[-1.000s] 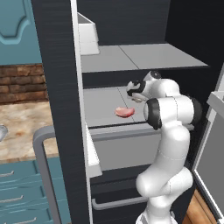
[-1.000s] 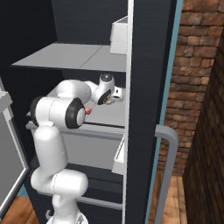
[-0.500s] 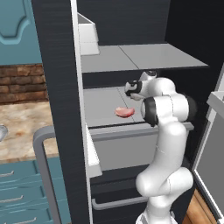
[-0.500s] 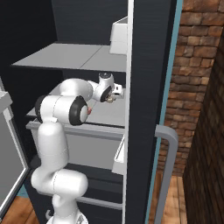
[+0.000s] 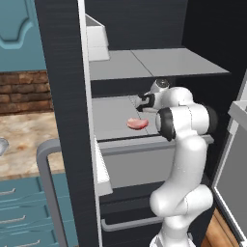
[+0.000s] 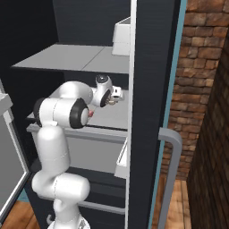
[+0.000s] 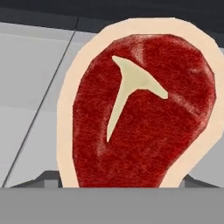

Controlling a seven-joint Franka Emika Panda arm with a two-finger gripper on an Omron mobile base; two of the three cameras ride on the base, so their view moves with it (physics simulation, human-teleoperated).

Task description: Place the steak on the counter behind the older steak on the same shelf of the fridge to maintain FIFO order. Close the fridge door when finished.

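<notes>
The steak [image 7: 140, 109], deep red with a cream fat rim and a pale T-shaped bone, hangs close before the hand camera and hides the fingertips. My gripper [image 5: 143, 102] is shut on it, inside the fridge [image 5: 202, 53], just above the light-grey shelf [image 5: 108, 123]. The older steak [image 5: 137, 123], a flat pink slab, lies on that shelf near its front edge, slightly in front of and below the gripper. From the right, the gripper [image 6: 112, 99] shows beyond my elbow, over the same shelf [image 6: 112, 117]. The counter [image 5: 24, 144] lies left of the open door.
The open left door [image 5: 62, 96] with its grey handle [image 5: 46, 183] stands between counter and shelf; a white door bin [image 5: 96, 46] sits up high. A grey drawer [image 5: 140, 164] runs below the shelf. An upper shelf [image 5: 154, 62] hangs low over the gripper. The right door [image 5: 231, 164] stands open.
The wrist and elbow have shifted a little leftward and deeper over the shelf with the steak still held. The older steak has not moved.
</notes>
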